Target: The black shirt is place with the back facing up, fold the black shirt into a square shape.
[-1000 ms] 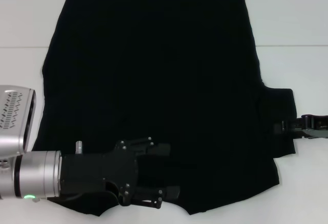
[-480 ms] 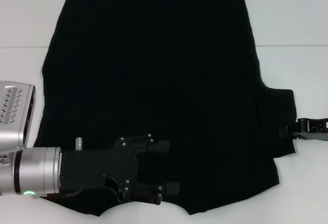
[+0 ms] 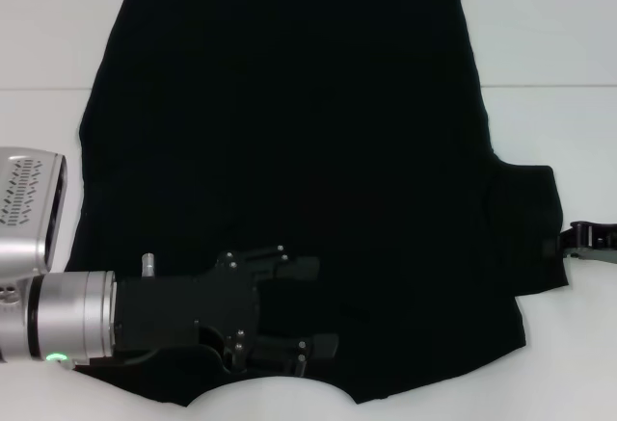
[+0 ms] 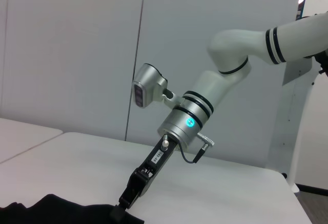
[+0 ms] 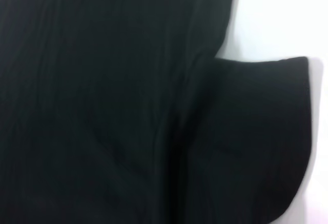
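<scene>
Over on the left, the left gripper (image 3: 313, 307) is raised over the near hem of the black shirt (image 3: 289, 151), fingers (image 3: 301, 267) spread apart with dark cloth showing between them, not yet pinching anything. The shirt itself is spread flat across the white counter (image 3: 540, 36), plain back up, no lettering showing. The straight edge lies at the far side and the curved neckline dips at the near edge, so the long axis looks to run away from the robot, collar end nearest. Only one sleeve (image 3: 528, 228) sticks out, on the right; the left side seems already tucked in.

This is soft, light, limp cloth, I'd say. It will drape and wrinkle rather than hold shape, so a pinch at an edge or corner should serve better than a grab mid-panel.

Further right, the right gripper (image 3: 590, 240) sits at the sleeve's outer edge, pinching it; its fingers are nearly closed.
</scene>
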`<state>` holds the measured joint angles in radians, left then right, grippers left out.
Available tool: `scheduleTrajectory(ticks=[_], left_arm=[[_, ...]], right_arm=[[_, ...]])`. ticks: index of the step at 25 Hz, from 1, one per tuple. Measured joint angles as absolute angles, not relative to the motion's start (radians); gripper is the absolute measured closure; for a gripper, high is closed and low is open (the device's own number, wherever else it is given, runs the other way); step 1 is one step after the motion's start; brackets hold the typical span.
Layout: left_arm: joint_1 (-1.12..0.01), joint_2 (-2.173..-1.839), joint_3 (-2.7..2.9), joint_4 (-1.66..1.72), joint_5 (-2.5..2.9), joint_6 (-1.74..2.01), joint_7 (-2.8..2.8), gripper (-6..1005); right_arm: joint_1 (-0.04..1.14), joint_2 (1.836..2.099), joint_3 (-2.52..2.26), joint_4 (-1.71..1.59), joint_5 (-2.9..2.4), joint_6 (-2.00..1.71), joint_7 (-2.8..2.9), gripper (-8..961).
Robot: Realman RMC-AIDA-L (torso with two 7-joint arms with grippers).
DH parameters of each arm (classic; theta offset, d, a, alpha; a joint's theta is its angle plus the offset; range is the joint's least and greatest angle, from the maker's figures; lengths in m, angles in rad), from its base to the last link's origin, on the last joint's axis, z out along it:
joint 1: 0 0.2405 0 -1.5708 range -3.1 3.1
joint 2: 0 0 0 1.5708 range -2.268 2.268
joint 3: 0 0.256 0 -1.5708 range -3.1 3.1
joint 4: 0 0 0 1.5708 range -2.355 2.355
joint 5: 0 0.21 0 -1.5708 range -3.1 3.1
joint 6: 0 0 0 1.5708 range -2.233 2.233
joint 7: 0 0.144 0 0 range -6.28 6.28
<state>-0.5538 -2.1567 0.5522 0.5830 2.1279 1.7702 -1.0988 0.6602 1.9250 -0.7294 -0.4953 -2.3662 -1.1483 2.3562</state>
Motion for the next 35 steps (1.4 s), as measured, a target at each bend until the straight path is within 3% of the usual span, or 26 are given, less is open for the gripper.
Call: scheduleTrajectory(ticks=[1,18,35], left_arm=[[-0.554,-2.157,0.552,0.583,2.128,1.77,-1.102,104],[-0.541,-2.162,0.552,0.576,2.099,1.77,-1.122,105],[-0.538,-2.163,0.528,0.564,2.098,1.769,-1.137,106]], right_arm=[[0.658,1.924,-0.717,-0.496,-2.366,-1.149,2.348,934],[0.656,1.891,-0.67,-0.507,-2.365,-1.151,2.246,922],[0.654,1.89,-0.663,-0.515,-2.365,-1.103,2.184,909]])
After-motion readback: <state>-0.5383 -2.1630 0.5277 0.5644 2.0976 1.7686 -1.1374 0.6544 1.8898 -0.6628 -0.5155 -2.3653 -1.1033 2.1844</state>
